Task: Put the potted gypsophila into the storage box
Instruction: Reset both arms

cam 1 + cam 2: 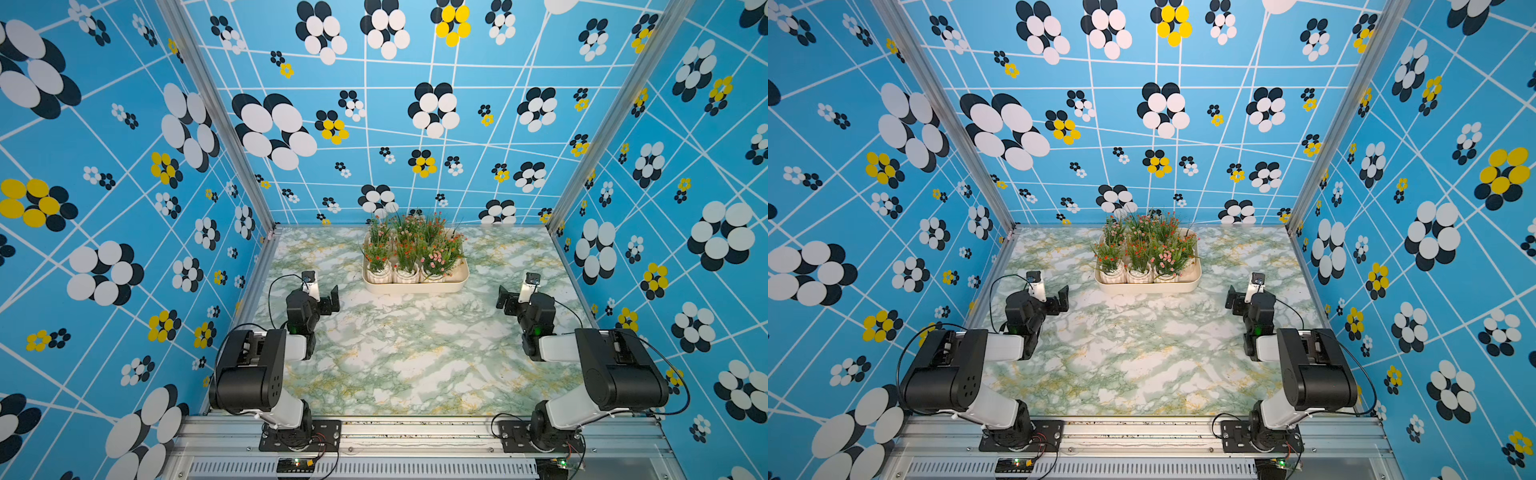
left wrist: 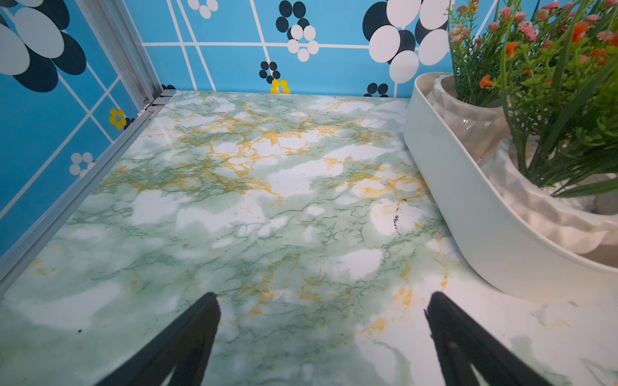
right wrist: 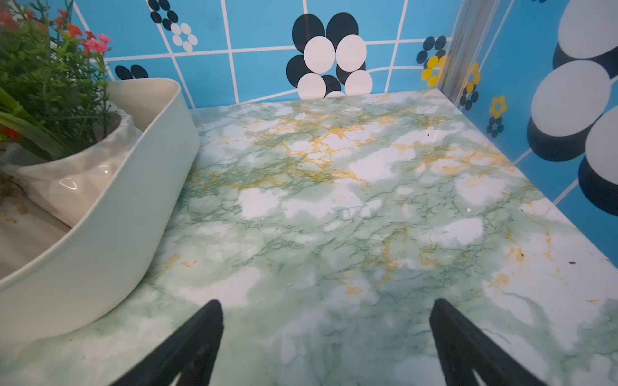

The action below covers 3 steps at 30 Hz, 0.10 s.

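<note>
Several potted gypsophila (image 1: 409, 249) (image 1: 1144, 249), green grassy tufts with red, orange and pink blossoms in white ribbed pots, stand packed together inside the cream-white storage box (image 1: 415, 289) (image 1: 1148, 289) at the back middle of the marbled table. No pot stands outside it in any view. My left gripper (image 1: 330, 301) (image 2: 322, 297) hovers low, left of the box's near corner, open and empty. My right gripper (image 1: 505, 301) (image 3: 326, 304) is open and empty to the box's right. The wrist views show the box wall (image 2: 468, 207) (image 3: 117, 217) with a pot (image 2: 548, 207) (image 3: 73, 180) behind it.
Blue flower-patterned walls close in the table on three sides, with aluminium posts (image 1: 266, 216) (image 1: 555, 216) at the back corners. An aluminium rail (image 1: 415, 432) carries both arm bases along the front edge. Bare marbled tabletop (image 1: 415, 353) lies between the arms.
</note>
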{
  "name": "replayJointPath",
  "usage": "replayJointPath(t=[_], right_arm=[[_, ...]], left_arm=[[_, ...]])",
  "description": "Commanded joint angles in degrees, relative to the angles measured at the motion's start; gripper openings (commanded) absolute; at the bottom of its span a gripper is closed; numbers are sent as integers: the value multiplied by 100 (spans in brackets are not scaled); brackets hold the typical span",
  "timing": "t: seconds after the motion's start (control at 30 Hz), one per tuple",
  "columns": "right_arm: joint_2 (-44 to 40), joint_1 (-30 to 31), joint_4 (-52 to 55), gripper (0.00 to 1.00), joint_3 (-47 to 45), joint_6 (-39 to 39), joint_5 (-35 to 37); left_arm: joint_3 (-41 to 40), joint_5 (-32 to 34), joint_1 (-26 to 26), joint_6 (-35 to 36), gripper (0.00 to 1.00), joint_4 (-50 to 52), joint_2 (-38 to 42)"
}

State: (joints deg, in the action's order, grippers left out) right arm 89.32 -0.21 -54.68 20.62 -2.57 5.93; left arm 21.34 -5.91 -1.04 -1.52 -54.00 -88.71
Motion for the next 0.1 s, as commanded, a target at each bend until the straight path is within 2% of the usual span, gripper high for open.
replayJointPath(t=[0.0, 0.07], right_arm=[[-2, -33, -120, 99, -14, -96, 129], [-2, -35, -120, 99, -14, -101, 127]], left_arm=[[56, 102, 42, 114, 100, 57, -50], [55, 111, 51, 125, 99, 56, -50]])
